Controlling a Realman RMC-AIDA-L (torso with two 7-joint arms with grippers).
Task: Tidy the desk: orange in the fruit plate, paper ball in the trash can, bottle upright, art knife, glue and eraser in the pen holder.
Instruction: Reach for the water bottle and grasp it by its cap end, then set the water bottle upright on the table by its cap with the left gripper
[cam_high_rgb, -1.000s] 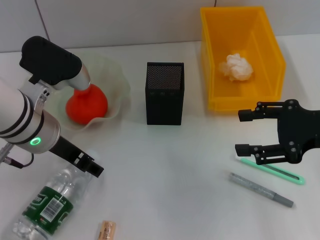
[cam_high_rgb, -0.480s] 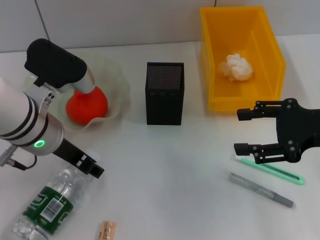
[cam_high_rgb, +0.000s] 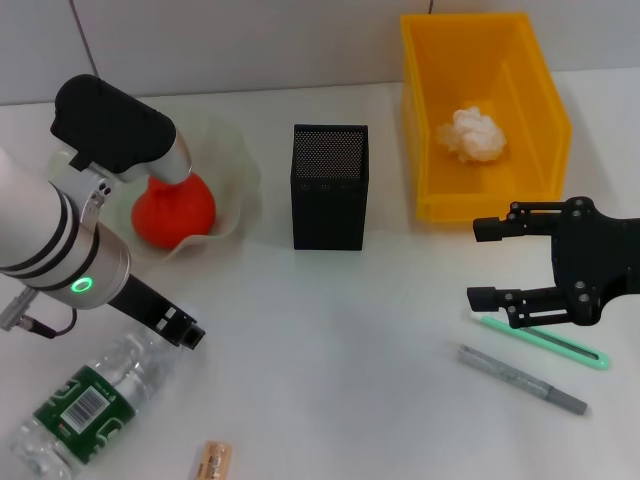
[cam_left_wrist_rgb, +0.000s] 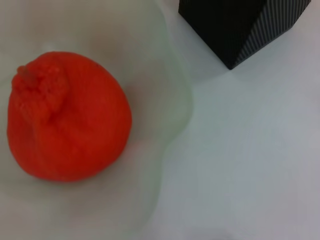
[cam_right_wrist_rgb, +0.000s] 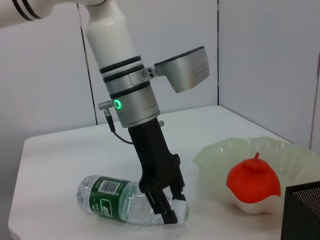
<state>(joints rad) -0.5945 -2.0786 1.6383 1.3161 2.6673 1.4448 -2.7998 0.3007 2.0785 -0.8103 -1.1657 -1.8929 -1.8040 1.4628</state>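
Your left gripper (cam_high_rgb: 180, 333) hides the cap end of the bottle (cam_high_rgb: 75, 410); in the right wrist view the white cap shows between the fingers (cam_right_wrist_rgb: 167, 212). The left arm's wrist camera housing covers the top of the orange (cam_high_rgb: 174, 210) and part of the fruit plate (cam_high_rgb: 235, 190). Eraser (cam_high_rgb: 212, 461) print is too small to read. Pen holder (cam_right_wrist_rgb: 301, 212) is cut off at the frame edge in the wrist views.

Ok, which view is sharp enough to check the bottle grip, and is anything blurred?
Right wrist view is sharp: left gripper down at the lying bottle. Left wrist view is soft-focused on the orange. Head view is evenly lit with mild shadows.
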